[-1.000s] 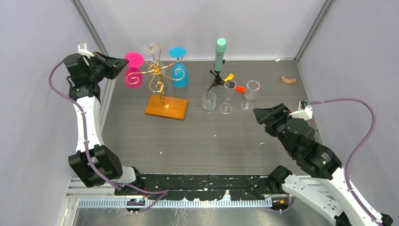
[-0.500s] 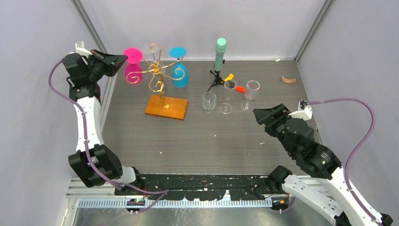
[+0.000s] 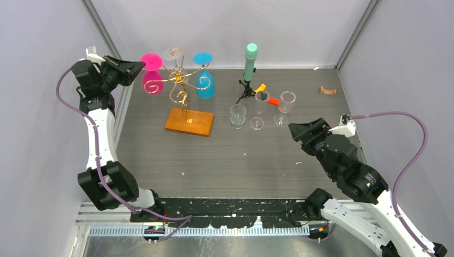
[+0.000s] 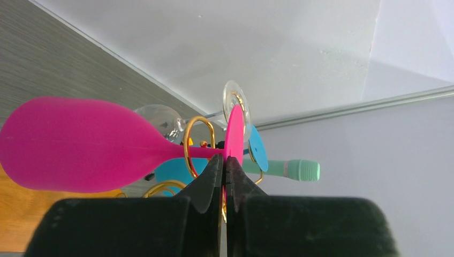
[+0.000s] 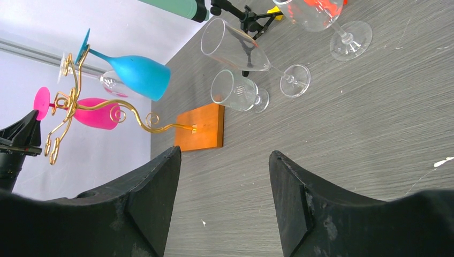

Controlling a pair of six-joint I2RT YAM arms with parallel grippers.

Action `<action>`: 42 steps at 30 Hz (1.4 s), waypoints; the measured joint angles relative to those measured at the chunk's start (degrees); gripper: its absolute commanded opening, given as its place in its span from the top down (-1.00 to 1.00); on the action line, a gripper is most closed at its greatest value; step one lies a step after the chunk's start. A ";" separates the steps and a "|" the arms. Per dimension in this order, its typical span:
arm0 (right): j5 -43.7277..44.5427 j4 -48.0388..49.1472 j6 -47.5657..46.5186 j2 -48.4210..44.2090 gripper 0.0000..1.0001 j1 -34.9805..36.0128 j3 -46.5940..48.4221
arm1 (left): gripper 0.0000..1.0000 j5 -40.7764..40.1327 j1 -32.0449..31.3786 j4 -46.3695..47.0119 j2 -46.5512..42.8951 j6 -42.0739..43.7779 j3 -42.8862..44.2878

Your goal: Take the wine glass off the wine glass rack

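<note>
The gold wire wine glass rack (image 3: 179, 81) stands on its orange-brown wooden base (image 3: 189, 121) at the back left. A pink wine glass (image 3: 151, 84) hangs upside down on its left arm. A blue glass (image 3: 205, 84) and a clear glass (image 3: 172, 54) hang on other arms. My left gripper (image 3: 140, 65) is shut on the rim of the pink glass's foot disc (image 4: 234, 134). The pink stem passes a gold loop (image 4: 186, 144) of the rack, and the pink bowl (image 4: 80, 144) is to the left. My right gripper (image 5: 225, 160) is open and empty, high over the table at the right (image 3: 300, 130).
A mint-green cylinder (image 3: 250, 61) on a black tripod stands right of the rack. Three clear glasses (image 3: 258, 110) stand on the table near it, with small orange and yellow pieces (image 3: 266, 93). A brown scrap (image 3: 327, 91) lies far right. Walls close in on three sides.
My left gripper has risen slightly with the pink glass's foot, and the pink glass sits a little higher on the rack. The right arm has not moved.
</note>
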 measured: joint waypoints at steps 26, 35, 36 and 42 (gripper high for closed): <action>0.13 0.00 0.02 0.02 -0.32 0.00 0.00 | 1.00 2.40 -1.46 1.75 1.14 -1.38 0.39; 0.11 0.02 0.07 0.13 -0.38 0.00 0.00 | 1.00 1.75 -1.46 -5.86 -5.25 3.61 -0.28; 0.07 0.04 0.04 0.15 -0.39 0.00 -0.02 | 1.00 0.87 -1.46 -7.52 -6.27 4.83 -0.26; -0.15 0.55 0.00 0.48 -0.44 0.00 -0.02 | 1.00 -7.28 -1.46 -19.82 -10.05 13.44 2.54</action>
